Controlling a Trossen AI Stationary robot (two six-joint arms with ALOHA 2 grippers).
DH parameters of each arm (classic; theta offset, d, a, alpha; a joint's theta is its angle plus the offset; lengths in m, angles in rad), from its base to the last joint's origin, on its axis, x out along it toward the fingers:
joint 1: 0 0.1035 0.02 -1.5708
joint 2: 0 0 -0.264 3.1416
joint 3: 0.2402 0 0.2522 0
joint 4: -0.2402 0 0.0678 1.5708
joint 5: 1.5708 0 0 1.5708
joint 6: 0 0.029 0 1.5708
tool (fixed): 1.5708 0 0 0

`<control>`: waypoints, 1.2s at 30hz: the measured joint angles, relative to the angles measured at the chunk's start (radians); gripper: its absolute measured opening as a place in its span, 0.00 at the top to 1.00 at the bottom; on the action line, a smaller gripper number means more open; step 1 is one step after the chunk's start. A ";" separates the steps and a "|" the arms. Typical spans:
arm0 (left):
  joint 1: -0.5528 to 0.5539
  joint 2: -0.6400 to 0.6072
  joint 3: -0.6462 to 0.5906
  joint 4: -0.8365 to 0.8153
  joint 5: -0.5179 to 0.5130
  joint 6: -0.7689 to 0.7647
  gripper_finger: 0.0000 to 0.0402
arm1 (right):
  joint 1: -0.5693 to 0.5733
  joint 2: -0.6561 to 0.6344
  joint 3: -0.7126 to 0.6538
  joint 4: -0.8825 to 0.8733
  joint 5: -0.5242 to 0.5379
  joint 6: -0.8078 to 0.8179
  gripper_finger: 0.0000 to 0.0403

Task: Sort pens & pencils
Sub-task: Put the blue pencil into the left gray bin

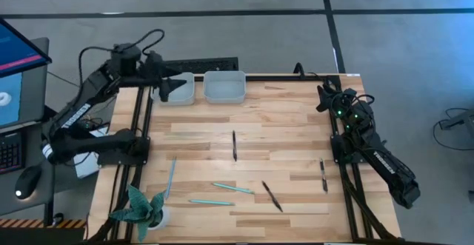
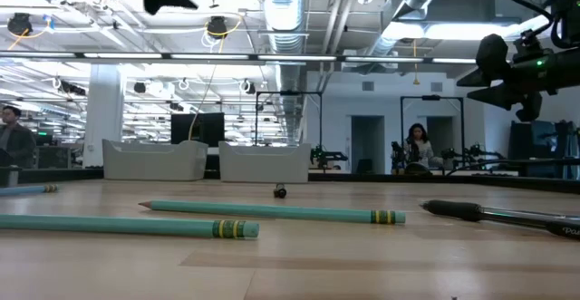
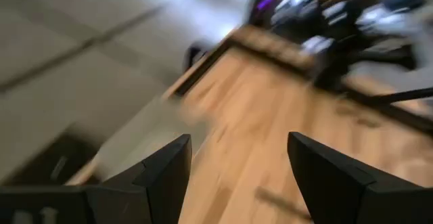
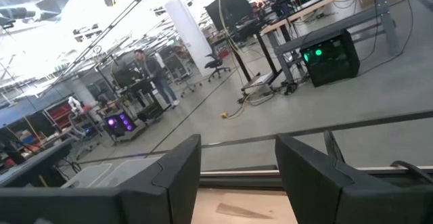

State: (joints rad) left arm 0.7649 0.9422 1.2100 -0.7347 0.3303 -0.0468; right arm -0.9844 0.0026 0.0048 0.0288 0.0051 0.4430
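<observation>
Both pincers are spread and empty: left pincer (image 1: 169, 86) over the far-left bin (image 1: 176, 95), right pincer (image 1: 326, 97) far right. The pens & pencils (image 1: 234, 145) lie scattered mid-bench (image 1: 296, 126); thin sticks may roll from a shallow pinch.

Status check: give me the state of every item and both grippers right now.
Left gripper: open, empty, over the left bin.
Right gripper: open, empty, raised at the table's far right.
Left bin: looks empty.
Right bin: empty.
Teal pencils: three, lying loose.
Black pens: three, lying loose.
</observation>
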 joint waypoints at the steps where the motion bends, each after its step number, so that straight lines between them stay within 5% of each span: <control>1: -0.020 0.016 0.032 -0.070 -0.070 -0.023 0.41 | 0.000 0.000 0.000 0.000 0.000 -0.004 0.47; 6: -0.135 0.091 0.183 -0.387 -0.309 -0.231 0.41 | 0.000 0.000 0.000 0.000 0.000 -0.006 0.47; 12: -0.277 0.198 0.300 -0.647 -0.410 -0.500 0.41 | 0.000 0.000 0.000 0.001 0.000 -0.006 0.47; 19: -0.404 0.333 0.331 -0.840 -0.394 -0.716 0.41 | 0.000 0.000 0.000 0.001 0.000 -0.005 0.47; 36: -0.664 0.500 0.229 -0.838 -0.353 -1.028 0.41 | 0.000 0.000 0.000 0.009 -0.004 -0.006 0.47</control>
State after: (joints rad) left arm 0.1006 1.4425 1.4391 -1.5728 -0.0231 -1.0746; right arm -0.9844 0.0025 0.0048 0.0380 0.0013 0.4374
